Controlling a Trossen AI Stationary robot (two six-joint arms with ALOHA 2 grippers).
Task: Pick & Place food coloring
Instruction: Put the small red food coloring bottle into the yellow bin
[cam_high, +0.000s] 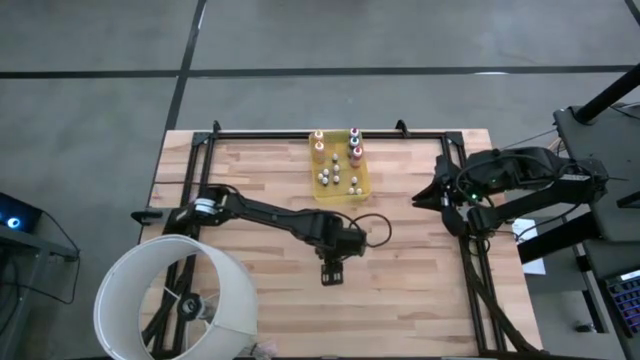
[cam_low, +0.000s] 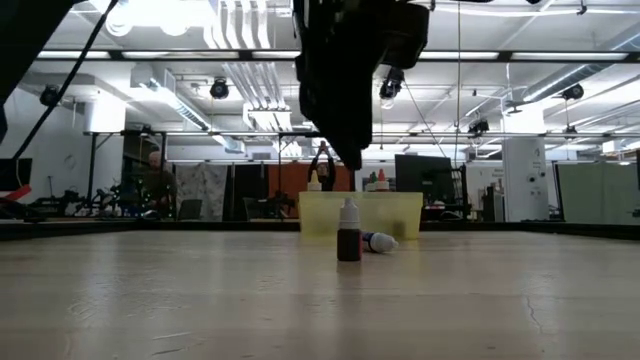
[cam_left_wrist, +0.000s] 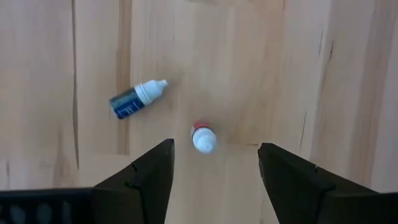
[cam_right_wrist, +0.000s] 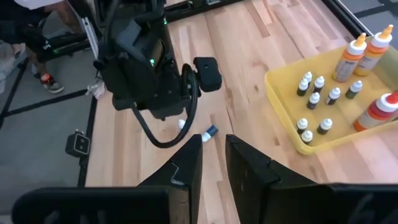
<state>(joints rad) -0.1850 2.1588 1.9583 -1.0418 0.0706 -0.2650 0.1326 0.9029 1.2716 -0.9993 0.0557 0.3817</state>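
Note:
Two tiny food coloring bottles are out on the wood table. One stands upright on its base (cam_low: 348, 240), dark-bodied with a white cap (cam_left_wrist: 203, 139). A blue-bodied one (cam_left_wrist: 135, 100) lies on its side beside it (cam_low: 378, 241). My left gripper (cam_left_wrist: 214, 155) hangs open above the upright bottle, pointing down, a finger on either side and well clear of it (cam_low: 352, 150). In the high view the left gripper (cam_high: 335, 268) hides both bottles. More small bottles stand in the yellow tray (cam_high: 315, 170). My right gripper (cam_right_wrist: 213, 146) waits at the table's right side (cam_high: 428, 195), fingers a narrow gap apart.
The yellow tray (cam_right_wrist: 281, 94) sits at the table's far middle and also holds a few taller orange- and red-capped bottles (cam_right_wrist: 356, 55). A black frame rail (cam_high: 330, 133) runs along the table's edges. A white lampshade-like ring (cam_high: 175, 300) covers the near left corner.

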